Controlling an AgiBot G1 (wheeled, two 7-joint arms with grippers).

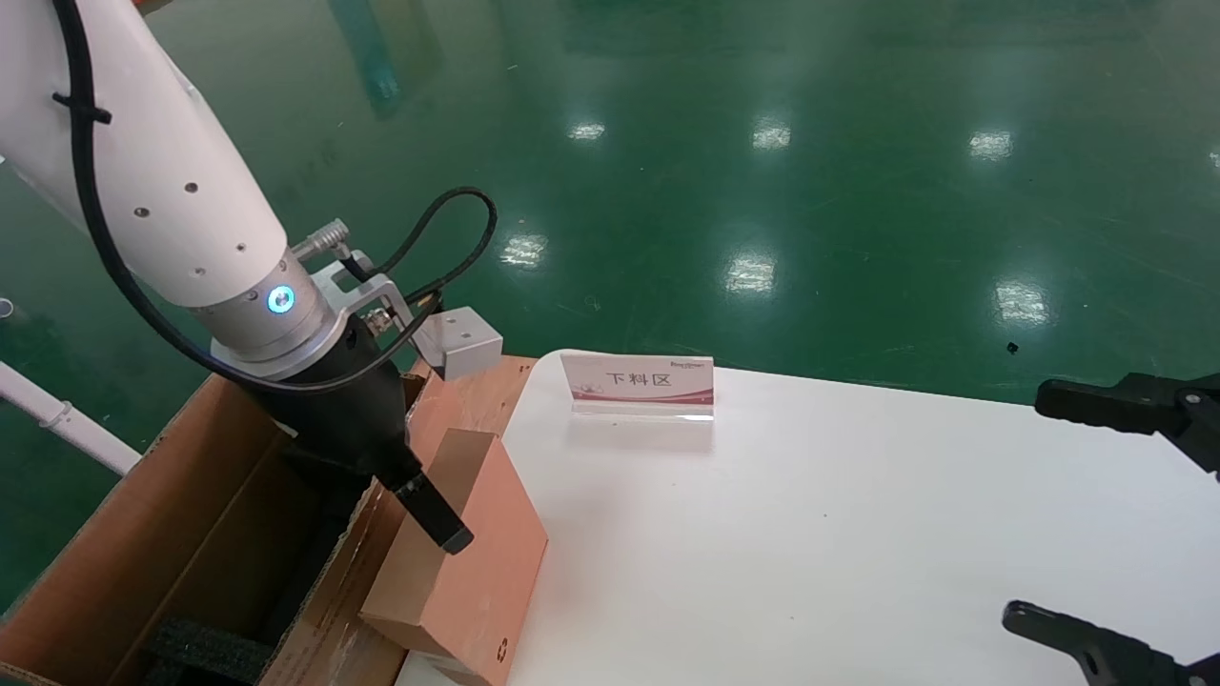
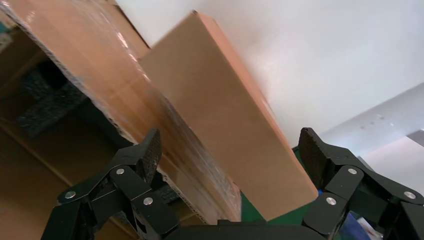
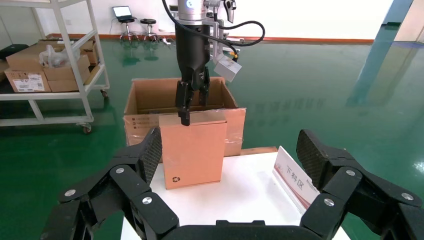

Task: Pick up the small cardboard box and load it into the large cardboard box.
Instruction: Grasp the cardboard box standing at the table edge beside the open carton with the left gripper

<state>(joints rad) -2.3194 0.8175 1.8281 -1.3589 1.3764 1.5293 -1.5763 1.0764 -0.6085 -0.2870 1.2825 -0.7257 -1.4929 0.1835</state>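
Standing on edge at lower left of the head view, small box [image 1: 467,562] leaning against the carton [image 1: 181,534] flap at the table [image 1: 810,534] edge, likely staged for lifting over. Hovering above its top edge, left claw [image 2: 227,150] spread wide, gripping nothing. Showing the recycling mark and the carton's open mouth, the head and right wrist views; revealing black foam [image 2: 42,107] inside, the left wrist view. Idling at right, right claw [image 3: 227,150], wide too.

Cardboard, foam and a lot of shine

Small cardboard box [image 1: 477,562] looks smooth and matt, large cardboard box [image 1: 162,534] is rough corrugated with glossy tape, surface [image 1: 858,534] smooth white, floor [image 1: 762,191] glossy green.
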